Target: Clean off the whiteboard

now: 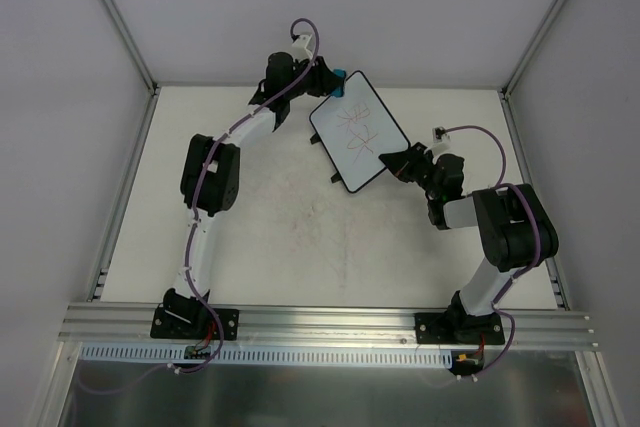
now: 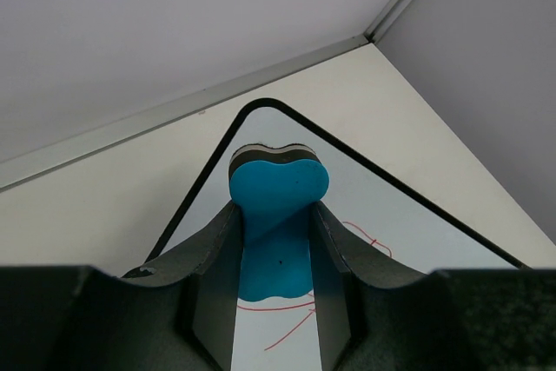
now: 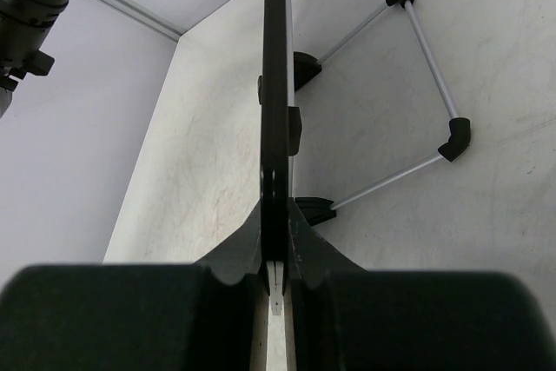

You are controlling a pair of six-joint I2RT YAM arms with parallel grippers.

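Note:
The whiteboard (image 1: 358,130), white with a thin black frame and red scribbles, is held tilted above the table at the back middle. My right gripper (image 1: 400,160) is shut on its right edge; in the right wrist view the board (image 3: 275,84) shows edge-on between the fingers (image 3: 308,249). My left gripper (image 1: 322,77) is shut on a blue bone-shaped eraser (image 2: 276,215) at the board's far corner (image 2: 261,110). The eraser's tip (image 1: 338,76) sits over the board surface, with red lines (image 2: 365,236) just below it.
The board's folding wire stand (image 3: 417,84) with black feet hangs out behind the board, over the table (image 1: 280,237). Grey walls close in the back and both sides. An aluminium rail (image 1: 330,322) runs along the near edge.

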